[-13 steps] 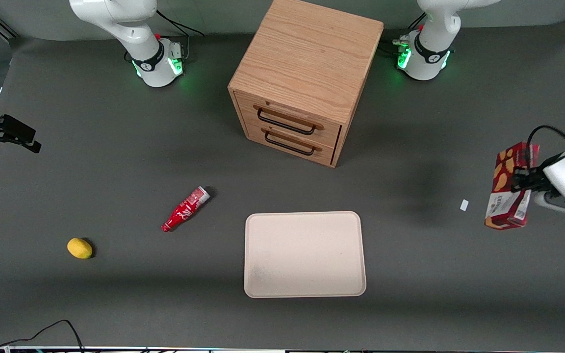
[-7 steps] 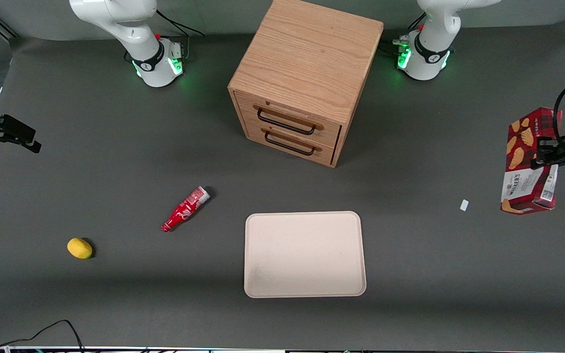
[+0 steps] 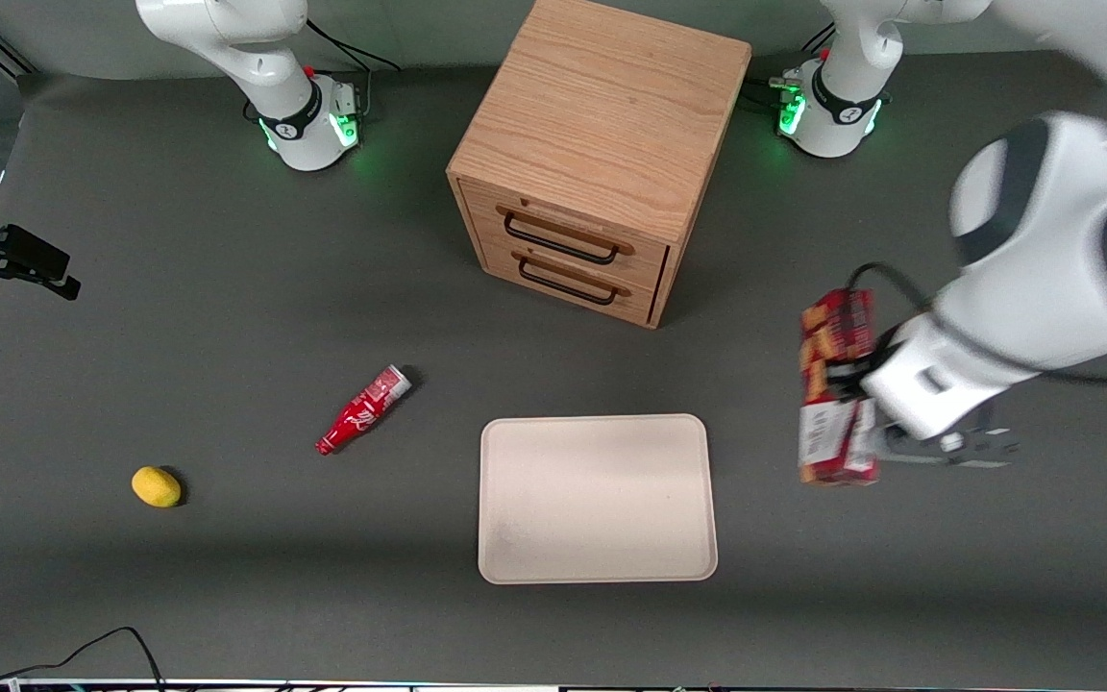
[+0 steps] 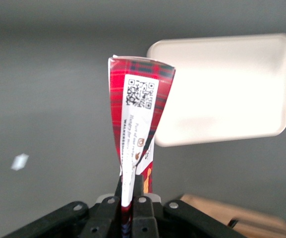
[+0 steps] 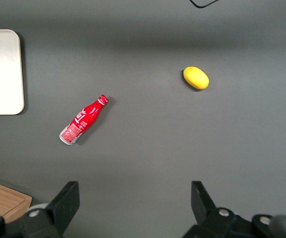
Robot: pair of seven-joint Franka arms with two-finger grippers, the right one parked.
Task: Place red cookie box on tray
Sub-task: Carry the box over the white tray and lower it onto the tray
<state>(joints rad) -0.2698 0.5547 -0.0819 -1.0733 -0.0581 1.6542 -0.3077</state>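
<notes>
Aloft, claw (image 4: 129, 196) clenched on red cookie box (image 3: 836, 389), box blurred, beside tray (image 3: 597, 498), fingertips hidden

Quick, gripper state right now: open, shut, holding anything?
Left gripper: shut on the red cookie box, carried in the air beside the tray, toward the working arm's end of the table; not over the tray yet.

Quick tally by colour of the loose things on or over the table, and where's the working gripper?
Red: 2, the red cookie box and the red bottle
Yellow: 1, the lemon
Cream: 1, the tray
Wood: 1, the drawer cabinet
Total: 5
The gripper holds the box in the air beside the tray, toward the working arm's end.
</notes>
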